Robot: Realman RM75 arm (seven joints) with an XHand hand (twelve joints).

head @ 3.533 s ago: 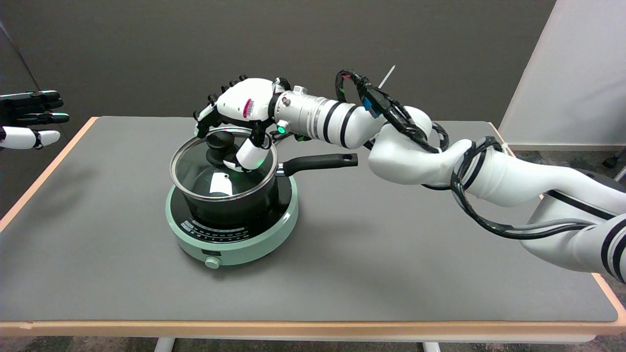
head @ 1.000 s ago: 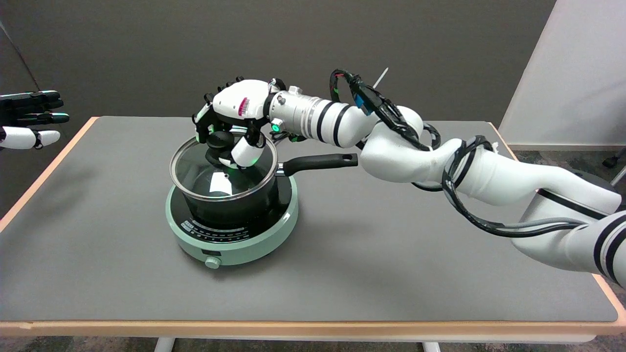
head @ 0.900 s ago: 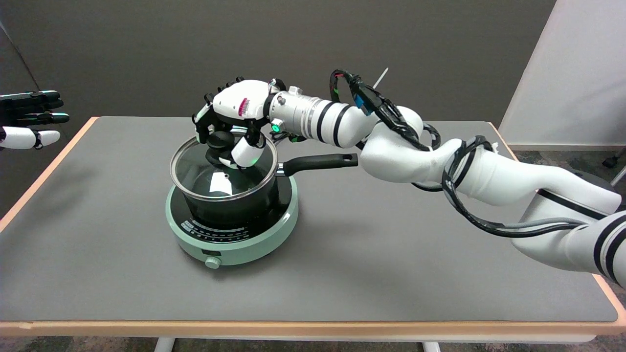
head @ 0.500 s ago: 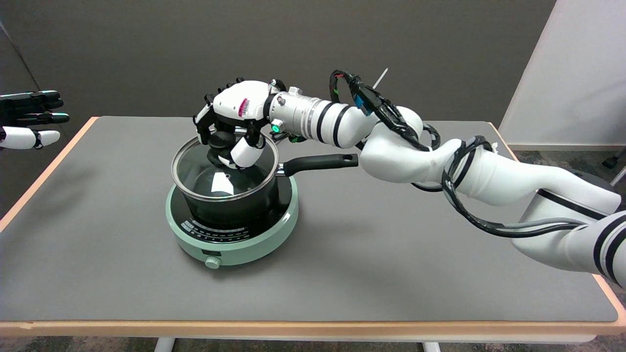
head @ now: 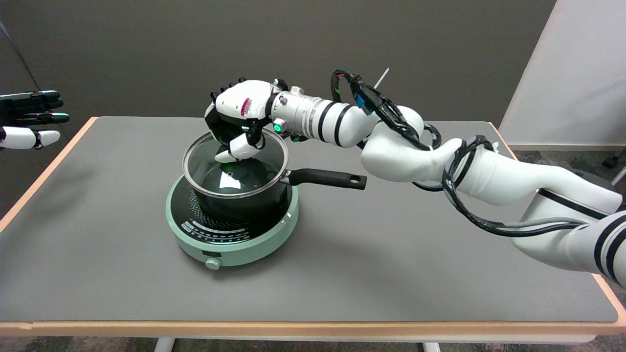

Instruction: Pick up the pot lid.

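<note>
A: How many pots?
B: One pot (head: pixel 244 193), black, with one long handle (head: pixel 327 178).

A: And lids?
B: One lid (head: pixel 234 166), glass with a metal rim.

A: Cookers?
B: One cooker (head: pixel 232 237), green, with one dial (head: pixel 212 263) at its front.

A: Tables?
B: One table (head: pixel 391 254), grey-topped.

A: How many robot hands show?
B: Two. One right hand (head: pixel 234 117) over the lid, one left hand (head: pixel 29 120) at the far left edge.

A: Arms?
B: Only one arm (head: pixel 440 161) is in view, the right one; one cable bundle (head: pixel 391 112) runs along it.

A: Anything else to count?
B: One white panel (head: pixel 577 73) at the back right.
</note>
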